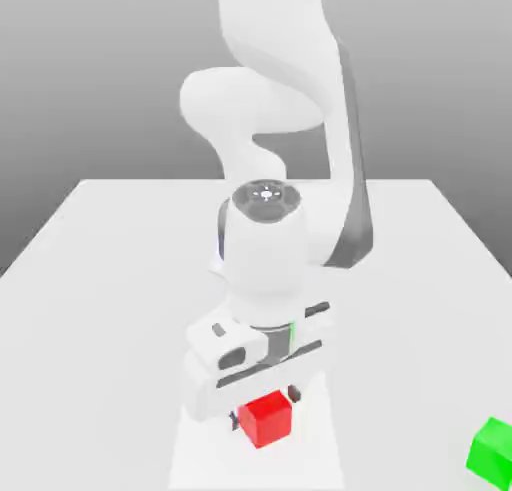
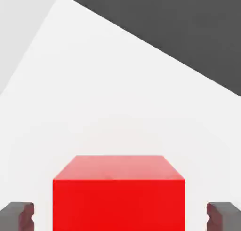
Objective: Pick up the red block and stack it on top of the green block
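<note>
Gripper [image 2: 120, 217] is standing wide, pointing down at the table [image 1: 110, 279]. In the hand view its two dark fingers [image 2: 16, 215] are flanking the red block [image 2: 117, 197], one on each side, with a strip of white table showing between each finger and the cube's face. No contact visible, nothing being gripped.

Red block is sitting flat on the table, squarely between the fingers. In the exterior view it is lying near the front edge of the table, just under the white hand, with dark fingertips peeking out at both of its sides.

White arm [image 1: 270, 249] is bending over from the back of the table, wrist directly above the cube.

Green block [image 1: 493, 451] is resting on the table well apart from the red one, at the exterior view's right.
</note>
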Robot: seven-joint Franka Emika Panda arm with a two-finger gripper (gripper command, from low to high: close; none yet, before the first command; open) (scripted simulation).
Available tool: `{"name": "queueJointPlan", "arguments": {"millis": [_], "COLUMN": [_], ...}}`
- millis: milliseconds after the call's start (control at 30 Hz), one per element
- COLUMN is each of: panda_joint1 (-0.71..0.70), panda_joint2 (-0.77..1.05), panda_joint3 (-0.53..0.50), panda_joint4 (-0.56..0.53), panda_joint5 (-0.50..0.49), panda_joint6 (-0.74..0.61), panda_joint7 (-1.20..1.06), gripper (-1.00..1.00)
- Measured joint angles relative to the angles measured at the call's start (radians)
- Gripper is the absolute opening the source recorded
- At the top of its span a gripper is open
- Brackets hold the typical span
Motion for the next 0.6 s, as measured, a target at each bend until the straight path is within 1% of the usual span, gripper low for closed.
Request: {"name": "queueJointPlan", "arguments": {"millis": [133, 333, 433, 600], "panda_joint1": [-0.003, 0.019, 0.074, 0.182], "panda_joint2": [0.008, -0.171, -0.155, -0.078], "panda_joint3": [0.003, -0.019, 0.030, 0.133], "panda_joint4": [0.001, -0.017, 0.065, 0.243], "panda_joint5": [0.000, -0.054, -0.079, -0.116], "panda_joint6": [0.006, -0.153, -0.220, -0.323], "panda_joint7": [0.000, 0.038, 0.031, 0.009], "gripper": [-1.00, -1.00, -1.00, -1.00]}}
